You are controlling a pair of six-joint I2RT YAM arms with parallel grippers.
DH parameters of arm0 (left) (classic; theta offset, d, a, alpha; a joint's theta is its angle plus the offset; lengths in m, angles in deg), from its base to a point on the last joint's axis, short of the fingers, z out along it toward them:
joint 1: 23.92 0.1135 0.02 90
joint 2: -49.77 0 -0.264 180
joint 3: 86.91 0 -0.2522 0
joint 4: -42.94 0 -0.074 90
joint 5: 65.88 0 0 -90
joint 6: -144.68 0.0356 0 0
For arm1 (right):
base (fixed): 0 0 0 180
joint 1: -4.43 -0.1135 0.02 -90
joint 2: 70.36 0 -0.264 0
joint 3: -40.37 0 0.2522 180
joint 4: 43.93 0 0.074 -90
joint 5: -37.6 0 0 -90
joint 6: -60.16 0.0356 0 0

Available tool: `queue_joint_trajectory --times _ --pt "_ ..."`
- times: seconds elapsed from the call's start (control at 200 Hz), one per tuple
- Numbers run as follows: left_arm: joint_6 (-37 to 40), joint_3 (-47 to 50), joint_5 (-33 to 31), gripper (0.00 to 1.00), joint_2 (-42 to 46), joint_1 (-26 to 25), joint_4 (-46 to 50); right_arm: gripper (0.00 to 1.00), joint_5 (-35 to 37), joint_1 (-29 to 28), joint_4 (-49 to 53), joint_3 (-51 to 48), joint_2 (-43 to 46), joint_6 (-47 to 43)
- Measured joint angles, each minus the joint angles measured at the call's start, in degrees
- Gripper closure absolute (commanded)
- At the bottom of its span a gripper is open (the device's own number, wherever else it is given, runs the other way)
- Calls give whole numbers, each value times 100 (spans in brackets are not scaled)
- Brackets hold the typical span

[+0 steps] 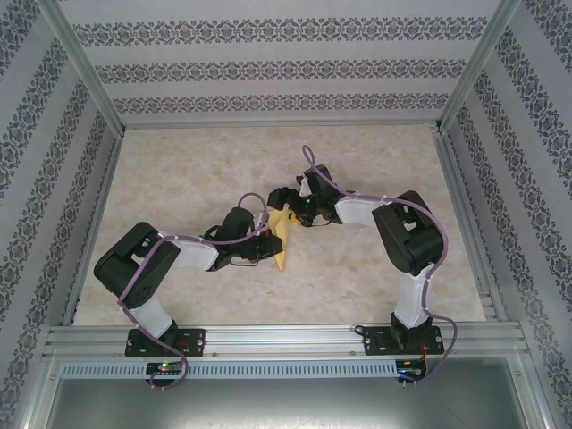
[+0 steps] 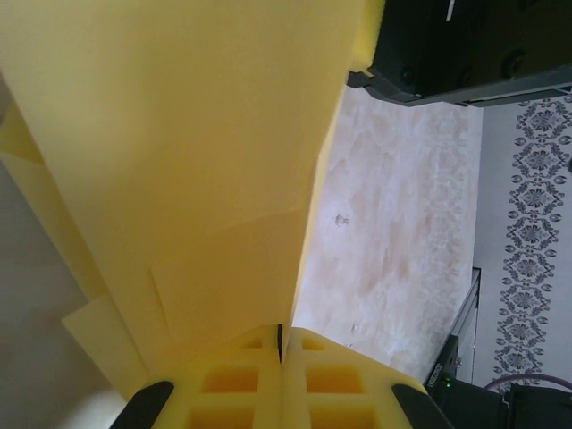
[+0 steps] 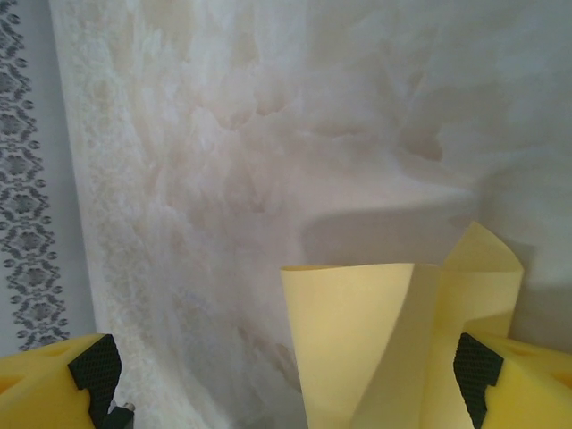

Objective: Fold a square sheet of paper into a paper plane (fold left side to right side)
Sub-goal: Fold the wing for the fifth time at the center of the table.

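In the top view the paper [image 1: 283, 234] sits at the middle of the frame, already narrowed to a pointed, layered strip. Most folds look done, and probably only a last crease and the release are left. At the bottom of the left wrist view the left gripper [image 2: 280, 362] is pinched tight on the paper's edge. The right gripper [image 3: 281, 375] gapes wide; the paper rises between its fingers [image 3: 54, 384], apparently untouched. The top view is too small to count folds, and the left wrist view cuts off the paper's outline.
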Motion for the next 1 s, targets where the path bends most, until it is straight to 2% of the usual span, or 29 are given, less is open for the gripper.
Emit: queue_joint_trajectory --times 0.455,0.999 --pt "4 68 262 99 -13 245 0 2 597 -225 1589 970 -323 -715" --pt "199 68 599 98 -160 509 28 2 905 -339 2197 1368 -472 -1045"
